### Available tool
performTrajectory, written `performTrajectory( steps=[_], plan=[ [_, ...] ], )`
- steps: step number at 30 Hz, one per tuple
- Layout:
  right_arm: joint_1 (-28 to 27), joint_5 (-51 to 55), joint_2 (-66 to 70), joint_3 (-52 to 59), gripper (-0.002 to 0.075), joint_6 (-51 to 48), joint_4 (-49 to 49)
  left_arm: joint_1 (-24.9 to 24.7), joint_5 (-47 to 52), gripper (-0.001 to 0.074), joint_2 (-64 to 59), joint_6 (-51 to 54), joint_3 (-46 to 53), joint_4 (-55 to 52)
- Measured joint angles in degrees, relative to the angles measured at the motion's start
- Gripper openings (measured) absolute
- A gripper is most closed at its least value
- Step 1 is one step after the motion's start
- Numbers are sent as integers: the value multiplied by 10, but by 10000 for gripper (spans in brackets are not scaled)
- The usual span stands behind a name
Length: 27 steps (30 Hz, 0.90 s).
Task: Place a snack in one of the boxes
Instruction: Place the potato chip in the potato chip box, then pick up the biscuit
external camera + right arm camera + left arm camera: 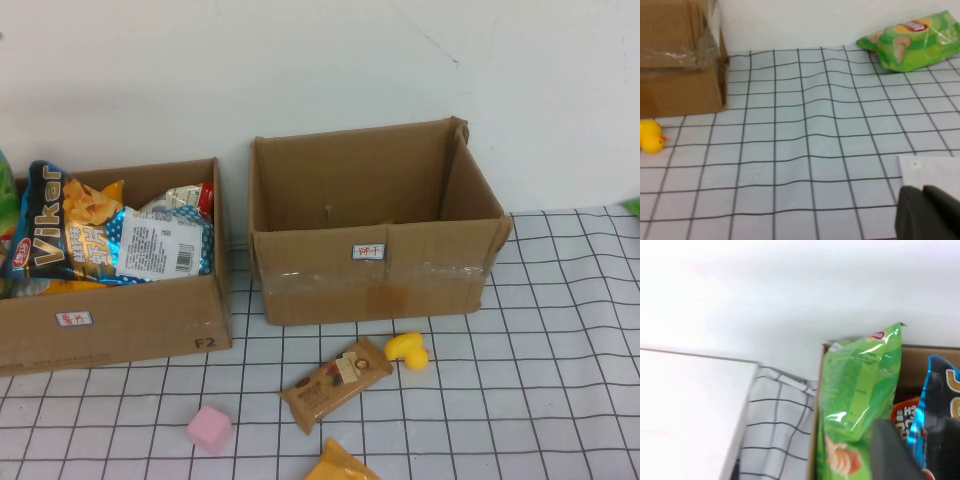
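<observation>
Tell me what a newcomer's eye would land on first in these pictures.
First, the smaller box on the robot's left, crammed with bright snack bags, beside the larger taped box, which looks nearly empty. In front of them, on the checked cloth, lie a brown snack bar, a yellow duck and a pink cube. The left gripper hovers by the full box; the right gripper sits shut over the cloth.

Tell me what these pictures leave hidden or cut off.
- Left gripper: left wrist view, only a dark finger; grip unclear.
- Right gripper: right wrist view, corner crops it.
- Larger box: high view, front wall hides its floor.
- Orange packet: high view, cropped.
</observation>
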<state>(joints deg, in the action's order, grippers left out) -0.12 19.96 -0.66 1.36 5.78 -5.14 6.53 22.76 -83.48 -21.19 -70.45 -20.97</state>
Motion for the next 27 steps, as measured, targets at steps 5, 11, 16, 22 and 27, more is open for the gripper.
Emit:
performTrajectory(
  steps=[5,11,16,22,27],
  plan=[
    [0,0,0,0,-1,0,88,-4,-1,30,83,16,51,12],
    [0,1,0,3,-1,0,293,-47,-41,1,206,25,156,18],
    [0,-2,0,3,-1,7,408,-102,-19,0,296,43,240,68],
    [0,-12,0,3,-1,17,507,-179,-9,-1,412,92,360,159],
    [0,-25,0,3,-1,-26,520,-218,-3,0,546,96,450,210]
  ],
)
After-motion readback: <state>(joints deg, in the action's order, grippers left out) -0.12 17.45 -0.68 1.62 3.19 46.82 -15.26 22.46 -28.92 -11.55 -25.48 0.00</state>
